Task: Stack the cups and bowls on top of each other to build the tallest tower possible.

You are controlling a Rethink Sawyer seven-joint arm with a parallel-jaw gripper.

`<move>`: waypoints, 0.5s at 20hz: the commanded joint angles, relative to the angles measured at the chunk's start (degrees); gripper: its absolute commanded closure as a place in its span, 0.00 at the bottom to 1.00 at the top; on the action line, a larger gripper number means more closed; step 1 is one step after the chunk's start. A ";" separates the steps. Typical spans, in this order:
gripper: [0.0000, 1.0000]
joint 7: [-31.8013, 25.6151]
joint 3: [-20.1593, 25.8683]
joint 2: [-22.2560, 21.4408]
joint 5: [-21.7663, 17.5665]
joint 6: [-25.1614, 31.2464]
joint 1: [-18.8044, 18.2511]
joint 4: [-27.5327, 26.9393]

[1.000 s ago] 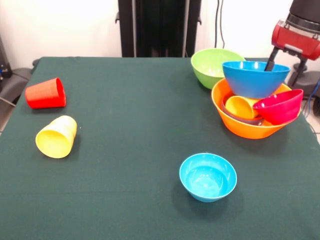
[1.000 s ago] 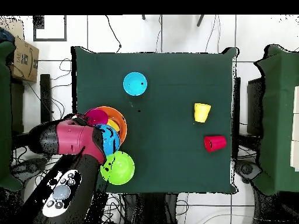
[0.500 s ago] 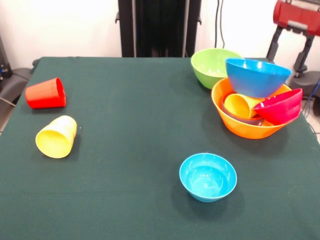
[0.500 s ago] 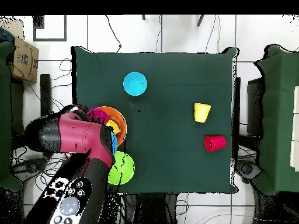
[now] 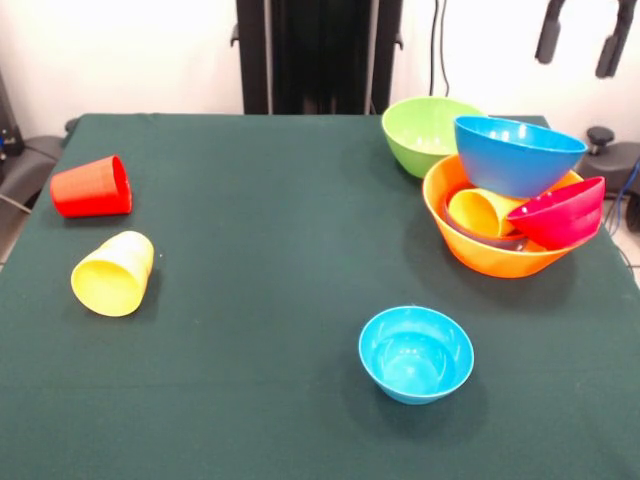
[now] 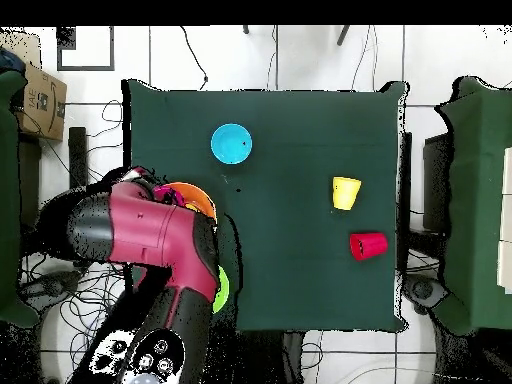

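The tower stands at the right in the front view: a large orange bowl (image 5: 490, 258) holds a yellow cup (image 5: 478, 212) lying on its side. A blue bowl (image 5: 518, 152) rests tilted on its back rim, and a crimson bowl (image 5: 560, 212) leans on its right rim. A lime green bowl (image 5: 425, 130) stands just behind. My gripper (image 5: 580, 35) hangs open and empty high above the tower, with only its two black fingers showing. A light-blue bowl (image 5: 415, 352) sits upright at the near middle. A red cup (image 5: 92, 187) and a yellow cup (image 5: 112, 273) lie on their sides at the left.
In the overhead view my red arm (image 6: 150, 235) covers most of the tower, leaving only slivers of the orange bowl (image 6: 197, 196) and the green bowl (image 6: 221, 290). The light-blue bowl (image 6: 231, 143), yellow cup (image 6: 345, 192) and red cup (image 6: 367, 245) lie apart on the green cloth.
My gripper has let go of the blue bowl and risen straight up, from inside the bowl to the top edge. The blue bowl stays tilted on the orange bowl.
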 commanded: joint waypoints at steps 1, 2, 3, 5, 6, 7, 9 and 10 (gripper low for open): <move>0.00 -8.87 7.55 -4.91 -5.70 7.04 -6.40 6.52; 0.00 -11.71 8.06 -5.50 -6.70 7.17 -8.56 7.00; 0.00 -13.30 8.64 -5.92 -7.34 6.79 -9.95 7.55; 0.00 -17.64 10.58 -6.82 -9.08 5.08 -14.03 9.19; 0.00 -20.08 11.93 -6.95 -10.30 3.67 -16.57 9.95; 0.00 -20.94 13.05 -7.03 -11.17 2.78 -18.11 10.46; 0.00 -22.76 15.44 -6.87 -13.32 0.70 -21.53 11.30; 0.00 -23.62 16.53 -6.56 -14.39 -0.20 -23.12 11.45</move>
